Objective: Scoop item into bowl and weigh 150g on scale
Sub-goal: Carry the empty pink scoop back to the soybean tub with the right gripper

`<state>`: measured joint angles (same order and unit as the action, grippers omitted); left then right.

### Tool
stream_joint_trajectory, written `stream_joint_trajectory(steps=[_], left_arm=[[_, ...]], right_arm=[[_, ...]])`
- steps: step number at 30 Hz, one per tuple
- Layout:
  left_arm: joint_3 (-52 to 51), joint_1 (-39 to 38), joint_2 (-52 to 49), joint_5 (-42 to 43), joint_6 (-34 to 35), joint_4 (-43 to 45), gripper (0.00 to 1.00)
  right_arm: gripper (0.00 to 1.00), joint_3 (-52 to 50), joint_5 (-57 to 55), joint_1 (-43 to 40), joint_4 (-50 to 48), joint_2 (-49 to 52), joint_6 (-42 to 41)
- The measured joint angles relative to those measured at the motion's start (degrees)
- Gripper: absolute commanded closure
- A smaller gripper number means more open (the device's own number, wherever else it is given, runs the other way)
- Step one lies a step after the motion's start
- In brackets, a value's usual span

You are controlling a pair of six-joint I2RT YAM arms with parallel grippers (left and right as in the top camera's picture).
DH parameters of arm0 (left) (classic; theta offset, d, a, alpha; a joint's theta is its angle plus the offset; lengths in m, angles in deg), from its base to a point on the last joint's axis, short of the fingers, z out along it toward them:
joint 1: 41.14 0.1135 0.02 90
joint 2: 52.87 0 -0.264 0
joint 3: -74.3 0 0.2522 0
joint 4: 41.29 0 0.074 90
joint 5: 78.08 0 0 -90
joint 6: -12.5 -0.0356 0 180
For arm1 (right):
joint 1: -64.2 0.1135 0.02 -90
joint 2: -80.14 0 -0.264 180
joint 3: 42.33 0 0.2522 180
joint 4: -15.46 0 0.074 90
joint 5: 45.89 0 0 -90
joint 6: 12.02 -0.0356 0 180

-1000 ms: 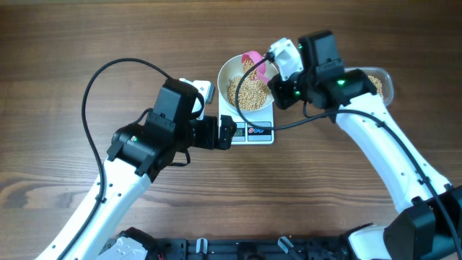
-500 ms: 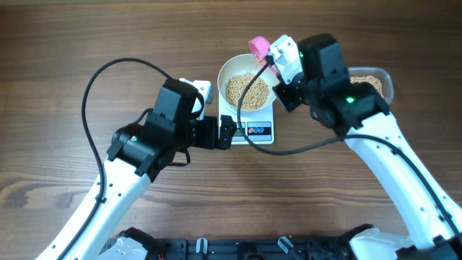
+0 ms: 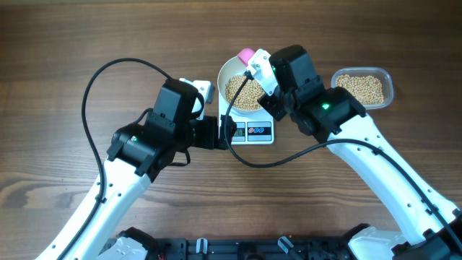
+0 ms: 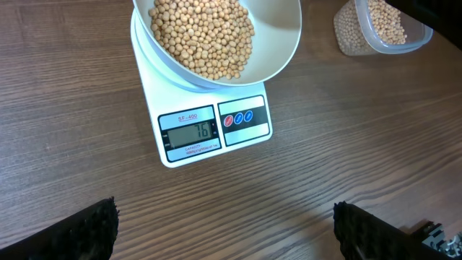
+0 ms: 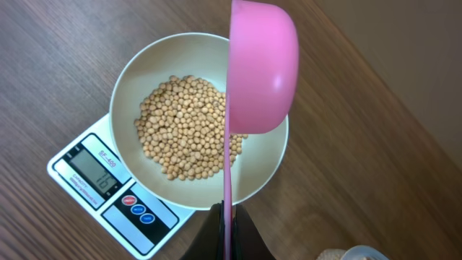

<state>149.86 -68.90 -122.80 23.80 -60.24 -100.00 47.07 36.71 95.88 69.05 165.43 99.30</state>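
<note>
Plenty of soybeans [image 3: 244,94] lie heaped in the white bowl [image 3: 224,75], which from overhead stands right on the kitchen scale [image 3: 253,133]. A pink scoop [image 3: 246,55] peeks out over the bowl's rim on the side away from the scale's display [image 3: 237,131]. The left gripper [image 3: 226,133] sits just beside the scale's left edge, fingers spread wide with nothing between them. A clear plastic tub [image 3: 390,85] of more beans lies to the right of the scale, well apart. From the left wrist, the scale fills the middle of the view with the bowl on its platform, the display reads 76, and the two dark fingers [image 4: 86,227] stand far apart on the near side of the scale, off the tabletop's contents. From the right wrist, the scoop is turned on edge above the bowl, its rounded back showing, and the right gripper [image 5: 227,230] has its fingers pressed together on the thin handle [image 5: 227,173], over the scale's near corner.
</note>
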Motion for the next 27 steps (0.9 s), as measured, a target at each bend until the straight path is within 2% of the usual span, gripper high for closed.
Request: stream_joint_trajectory(steps=[4, 6, 9, 14, 18, 27], left_arm=[[0.00, 0.00, 0.00, -0.02, 0.00, 0.00, 0.00], [0.00, 0.00, 0.00, 0.00, 0.00, 0.00, 0.00], [0.00, 0.00, 0.00, -0.02, 0.00, 0.02, 0.00], [0.00, 0.02, 0.00, -0.02, 0.00, 0.00, 0.00], [0.00, 0.00, 0.00, -0.02, 0.00, 0.00, 0.00], [0.00, 0.00, 0.00, -0.02, 0.00, 0.02, 0.00]], right_arm=[[0.96, 0.00, -0.39, 0.00, -0.11, 0.00, -2.49], [0.96, 0.00, -0.37, -0.35, -0.81, -0.02, -6.27], [0.96, 0.37, 3.37, -5.60, 0.98, -0.37, -10.71], [0.96, 1.20, 20.37, -29.81, 6.91, -3.45, -12.98], [0.96, 1.29, 25.20, -44.00, 9.81, -3.45, -13.14], [0.96, -3.30, 12.48, -45.44, 9.88, 1.20, -10.73]])
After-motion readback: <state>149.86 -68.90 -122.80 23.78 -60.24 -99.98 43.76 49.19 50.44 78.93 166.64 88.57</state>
